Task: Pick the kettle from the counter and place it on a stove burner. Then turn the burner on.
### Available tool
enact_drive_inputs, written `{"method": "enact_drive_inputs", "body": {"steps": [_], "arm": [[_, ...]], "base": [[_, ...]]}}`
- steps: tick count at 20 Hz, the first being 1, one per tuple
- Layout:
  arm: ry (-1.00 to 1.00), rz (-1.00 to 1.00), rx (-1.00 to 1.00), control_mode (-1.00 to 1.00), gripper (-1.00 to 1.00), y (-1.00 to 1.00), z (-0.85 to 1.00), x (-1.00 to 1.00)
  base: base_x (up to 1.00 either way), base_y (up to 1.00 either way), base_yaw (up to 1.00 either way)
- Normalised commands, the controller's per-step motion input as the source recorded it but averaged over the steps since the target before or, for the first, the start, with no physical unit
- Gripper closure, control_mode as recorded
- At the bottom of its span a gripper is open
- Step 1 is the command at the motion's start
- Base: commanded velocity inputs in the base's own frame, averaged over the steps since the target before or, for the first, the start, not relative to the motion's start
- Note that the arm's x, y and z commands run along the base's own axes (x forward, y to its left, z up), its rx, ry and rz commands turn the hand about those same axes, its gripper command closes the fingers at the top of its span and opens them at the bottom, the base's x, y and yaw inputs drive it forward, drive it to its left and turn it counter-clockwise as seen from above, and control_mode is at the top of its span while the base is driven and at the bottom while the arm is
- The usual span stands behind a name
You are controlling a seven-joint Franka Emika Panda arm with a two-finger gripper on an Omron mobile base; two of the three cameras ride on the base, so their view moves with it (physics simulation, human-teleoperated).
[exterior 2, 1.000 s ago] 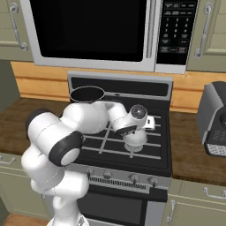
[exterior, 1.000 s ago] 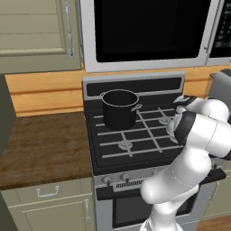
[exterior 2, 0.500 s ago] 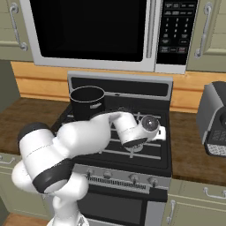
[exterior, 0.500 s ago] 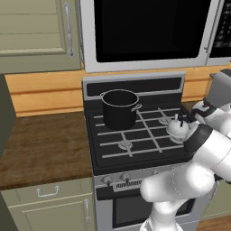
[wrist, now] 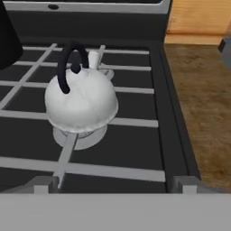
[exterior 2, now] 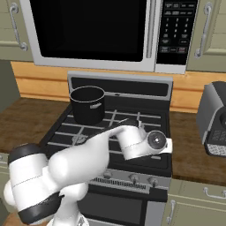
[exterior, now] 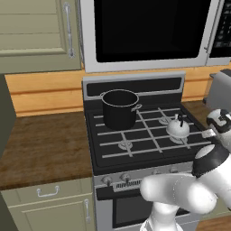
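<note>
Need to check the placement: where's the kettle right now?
The kettle sits on the stove's front right burner, right of the black pot; the hand view shows it upright.

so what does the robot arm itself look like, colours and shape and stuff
The arm is made of glossy white, rounded segments with dark, near-black bands at the joints. The wrist ends in a white block with a round grey disc on its side, ringed in black. No cables or lettering can be made out.

silvery-white kettle w/ black handle, black pot, dark brown wood-grain counter, olive-green cabinets
</note>
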Motion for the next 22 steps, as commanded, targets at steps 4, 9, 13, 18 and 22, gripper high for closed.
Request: {"method": "enact_drive_inputs", "body": {"steps": [4,9,13,18,22], "arm": [[-0.17,0.00,0.00,-1.00,-1.00,0.00,-0.10,-0.36],[-0.28,0.00,0.00,-1.00,-1.00,0.00,-0.28,-0.29],[-0.29,0.00,0.00,-1.00,-1.00,-0.09,-0.25,-0.25],[-0.21,0.00,0.00,-1.00,-1.00,-0.13,-0.12,-0.30],[-0.12,0.00,0.00,-1.00,-1.00,-0.23,-0.01,-0.32]], "base": [[0.00,0.00,0.00],[0.00,0.00,0.00],[0.00,0.00,0.00],[0.00,0.00,0.00],[0.00,0.00,0.00]]}}
